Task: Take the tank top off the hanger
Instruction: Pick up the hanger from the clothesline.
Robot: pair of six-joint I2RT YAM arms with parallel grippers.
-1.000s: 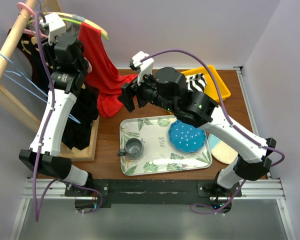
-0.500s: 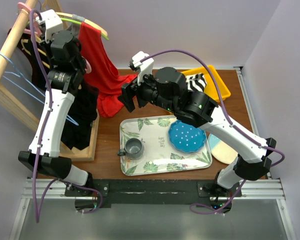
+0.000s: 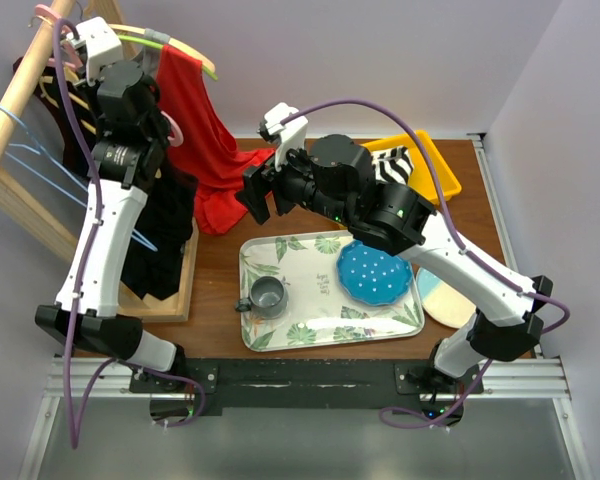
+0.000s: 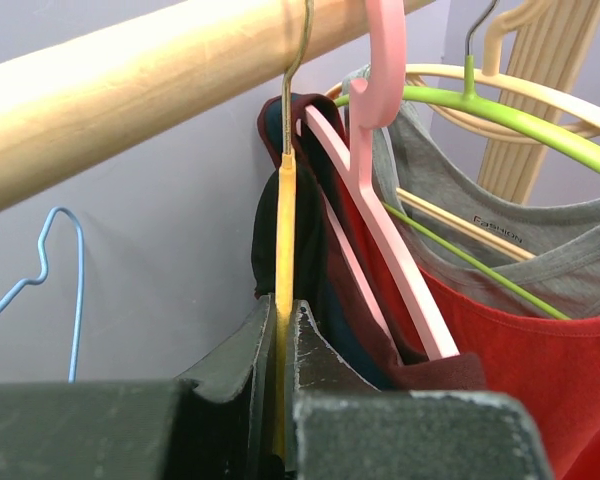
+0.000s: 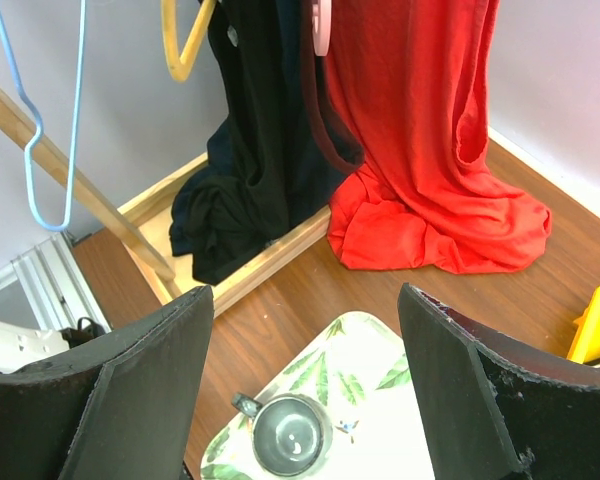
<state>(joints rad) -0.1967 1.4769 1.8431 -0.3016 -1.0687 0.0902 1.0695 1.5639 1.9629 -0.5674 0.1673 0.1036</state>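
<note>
In the left wrist view my left gripper (image 4: pixel 282 305) is shut on the flat neck of a yellow hanger (image 4: pixel 284 225). That hanger's metal hook goes over the wooden rod (image 4: pixel 130 70). A black tank top (image 4: pixel 267 240) hangs from it and drapes down into the rack (image 3: pixel 165 230), also seen in the right wrist view (image 5: pixel 255 130). My right gripper (image 5: pixel 305 300) stands open and empty above the table, right of the rack (image 3: pixel 255 195), facing the hanging clothes.
A pink hanger (image 4: pixel 385 200) with a maroon top, a green hanger (image 4: pixel 500 125) and a long red garment (image 3: pixel 205 140) hang beside it. A blue wire hanger (image 3: pixel 40 165) hangs left. A leaf-print tray (image 3: pixel 290 335) carries a grey mug (image 3: pixel 268 294) and a blue plate (image 3: pixel 375 272). Behind stands a yellow bin (image 3: pixel 435 165).
My left gripper has closed on the yellow hanger's neck, and the left wrist has shifted a little up and left toward the rod. The right arm has stayed put.
</note>
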